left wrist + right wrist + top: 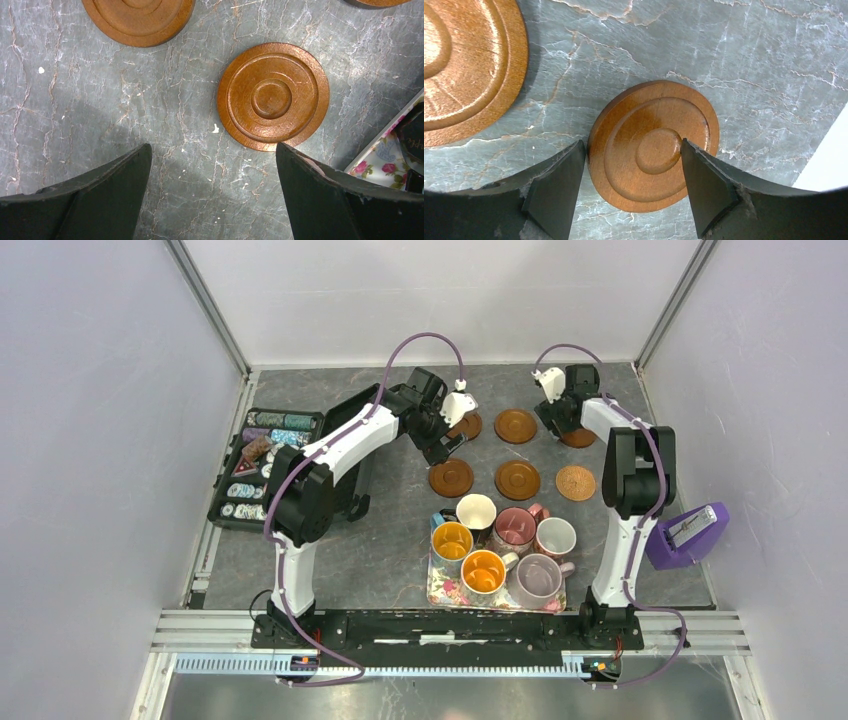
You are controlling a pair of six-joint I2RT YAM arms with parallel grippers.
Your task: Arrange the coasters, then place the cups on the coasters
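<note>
Now I am reaching both arms over a grey marbled table (pixel 380 540). At its left edge an open case of poker chips (pixel 229 465) is lying. Near my bases a floral tray (pixel 442 592) is sitting, its long axis running left to right. Six cups (pixel 515 528) are standing upright in it, crowded together, mouths up. Beyond the tray six coasters (pixel 517 480) are lying flat, faces up, in two rows of three running left to right; being round, they are pointing no particular way. The near right one is a tan cork coaster (pixel 575 483). My left gripper (pixel 214 146) is hovering spread wide and empty, with one brown coaster (pixel 272 96) just beyond its fingertips. My right gripper (pixel 633 142) is hovering open over the far right coaster (pixel 649 150).
</note>
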